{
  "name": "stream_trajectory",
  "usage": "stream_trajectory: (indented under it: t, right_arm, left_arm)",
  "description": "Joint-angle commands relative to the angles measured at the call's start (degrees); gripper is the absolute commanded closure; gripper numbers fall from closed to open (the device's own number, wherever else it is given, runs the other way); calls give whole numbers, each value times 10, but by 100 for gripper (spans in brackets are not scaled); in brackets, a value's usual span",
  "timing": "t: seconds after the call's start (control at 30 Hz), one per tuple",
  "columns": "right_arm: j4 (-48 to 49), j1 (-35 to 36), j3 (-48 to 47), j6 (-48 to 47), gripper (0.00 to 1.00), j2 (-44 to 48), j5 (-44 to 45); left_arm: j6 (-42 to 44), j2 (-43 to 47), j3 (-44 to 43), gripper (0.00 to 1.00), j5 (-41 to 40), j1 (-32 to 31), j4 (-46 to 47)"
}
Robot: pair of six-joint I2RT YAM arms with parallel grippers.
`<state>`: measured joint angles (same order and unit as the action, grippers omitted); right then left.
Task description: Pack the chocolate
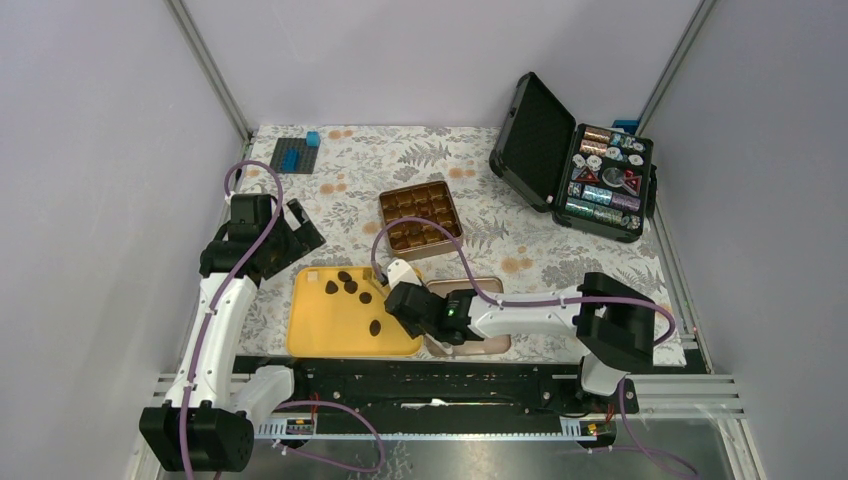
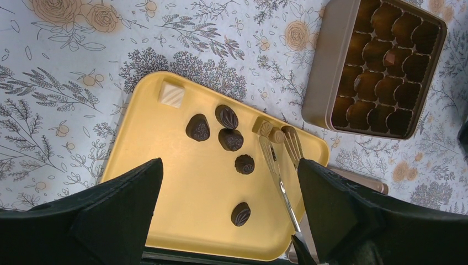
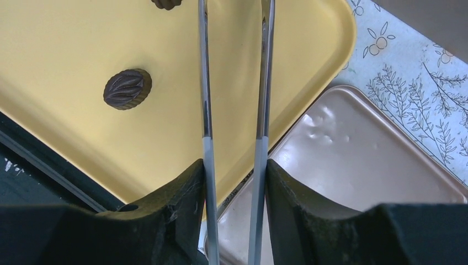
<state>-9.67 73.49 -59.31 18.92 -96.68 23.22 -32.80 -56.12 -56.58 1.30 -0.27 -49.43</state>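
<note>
Currently gripped: tongs (image 3: 205, 110) are clamped between the fingers of the right end effector (image 3: 234, 176), with one metal arm pressed against each finger and a gap left between the two arms.
Left end effector (image 2: 229, 168): held wide apart, just beyond the tray's far left corner.
Chocolate (image 2: 230, 139): five dark pieces are spread over the yellow tray (image 2: 182, 182). A pale square piece (image 2: 171, 94) is set near its far left corner, and two small tan pieces (image 2: 265, 127) are seen at its far right edge.
Tong tips: placed just beside the tan pieces; whether one is pinched cannot be told.
Box (image 2: 314, 94): a gold box divided into brown-lined compartments is placed on the worktop (image 1: 480, 170) beyond the tray, apart from it.
Lid (image 3: 359, 165): a pinkish metal lid is laid flat just right of the tray, under the right arm.
Black case (image 1: 540, 130): stood open at the far right corner of the worktop.
</note>
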Motion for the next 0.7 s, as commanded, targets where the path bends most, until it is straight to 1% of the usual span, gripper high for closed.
stream_trajectory:
  t: [0.0, 0.07, 0.2, 0.37, 0.67]
  right_arm:
    - [20, 4, -32, -15, 53, -11, 25]
    - [18, 5, -31, -13, 55, -10, 25]
    - [11, 4, -32, -13, 64, -4, 25]
    - [-10, 5, -42, -15, 72, 24, 18]
    - [-65, 4, -31, -7, 72, 109, 23]
  left_arm:
    - [8, 5, -7, 1, -4, 2, 22]
    - [10, 4, -8, 1, -3, 3, 22]
    - [9, 4, -9, 1, -1, 2, 22]
    - [9, 6, -10, 1, 0, 2, 22]
    - [6, 7, -10, 1, 0, 2, 21]
